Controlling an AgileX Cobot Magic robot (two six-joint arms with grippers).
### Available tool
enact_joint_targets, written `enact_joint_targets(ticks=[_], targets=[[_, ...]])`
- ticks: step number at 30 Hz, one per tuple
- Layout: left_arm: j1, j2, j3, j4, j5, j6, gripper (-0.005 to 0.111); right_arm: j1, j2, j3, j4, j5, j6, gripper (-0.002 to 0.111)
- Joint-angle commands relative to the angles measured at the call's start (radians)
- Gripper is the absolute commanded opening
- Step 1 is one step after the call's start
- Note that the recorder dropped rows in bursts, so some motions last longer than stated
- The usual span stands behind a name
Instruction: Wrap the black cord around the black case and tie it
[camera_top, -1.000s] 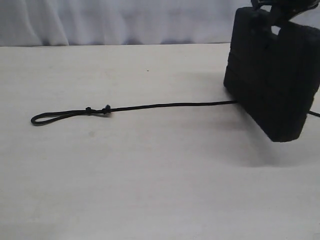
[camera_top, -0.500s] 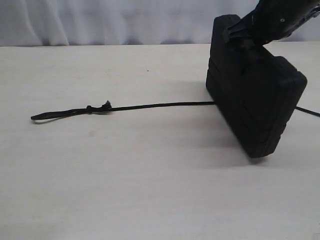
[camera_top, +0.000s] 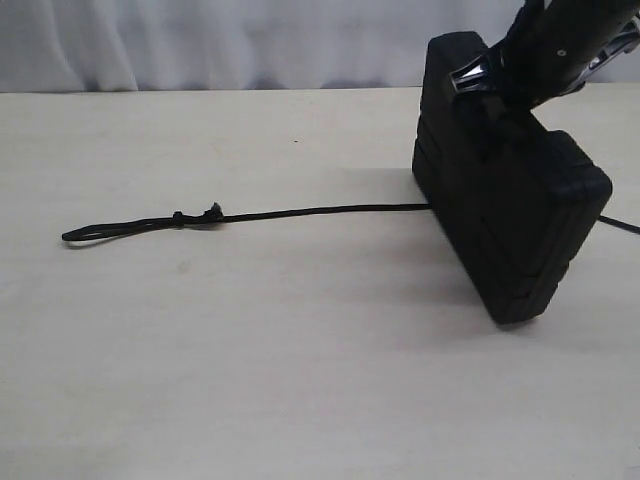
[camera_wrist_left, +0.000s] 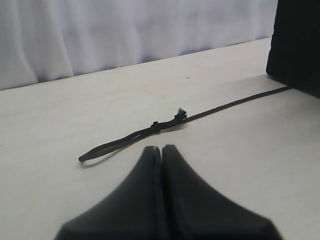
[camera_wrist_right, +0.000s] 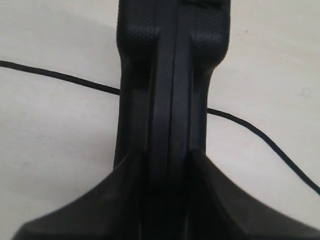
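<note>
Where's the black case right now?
Exterior view, right side: the black case stands on edge on the table, over the black cord.

A pale cream table (camera_top: 300, 380) is filling most of the exterior view, its matte top spreading from 9 o'clock across to 3 o'clock and down to 6 o'clock. A white curtain (camera_top: 200, 40) is hanging in soft vertical folds behind the far edge, running across 12 o'clock. Soft, even light is falling on the tabletop, and a faint grey shadow is darkening it toward 3 o'clock. A tiny dark speck is showing just above centre.
</note>
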Motion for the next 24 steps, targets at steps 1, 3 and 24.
enact_joint_targets(ticks=[1, 3, 24], targets=[[0.002, -0.003, 0.002, -0.001, -0.012, -0.006, 0.0, -0.004, 0.006, 0.006, 0.007, 0.018, -0.019, 0.029], [0.002, -0.003, 0.002, -0.001, -0.012, -0.006, 0.0, -0.004, 0.006, 0.006, 0.007, 0.018, -0.027, 0.029], [0.002, -0.003, 0.002, -0.001, -0.012, -0.006, 0.0, -0.004, -0.002, 0.006, 0.016, -0.017, -0.031, 0.029]])
